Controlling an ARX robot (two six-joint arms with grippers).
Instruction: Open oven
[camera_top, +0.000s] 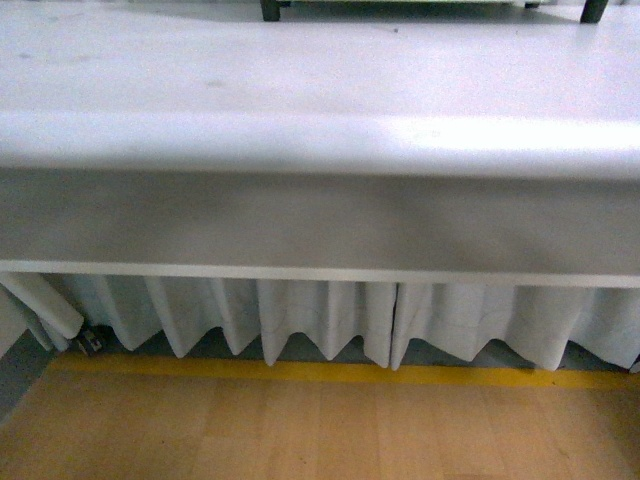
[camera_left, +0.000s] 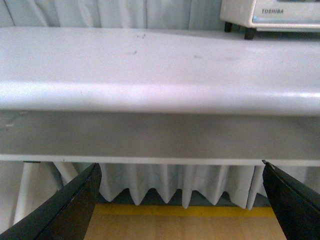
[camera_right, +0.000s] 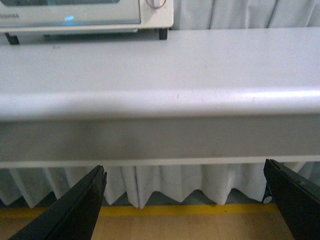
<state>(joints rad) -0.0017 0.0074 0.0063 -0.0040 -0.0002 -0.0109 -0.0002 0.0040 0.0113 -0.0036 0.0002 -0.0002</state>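
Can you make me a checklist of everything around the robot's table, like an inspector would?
Surface: white table, a few faint marks.
Job's things: oven at the table's far side; only its lower part shows, door looks shut.
Clutter: nothing seen.
Grippers: left gripper and right gripper both open, low before the table's front edge, holding nothing.
Cables: nothing seen.
Surroundings: white pleated skirt under the table, yellow floor line, wooden floor.

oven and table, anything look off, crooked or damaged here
Nothing stands out. The oven sits level on its feet at the far side of the table, with only its lower part in view. The tabletop shows just a few faint scuff marks.
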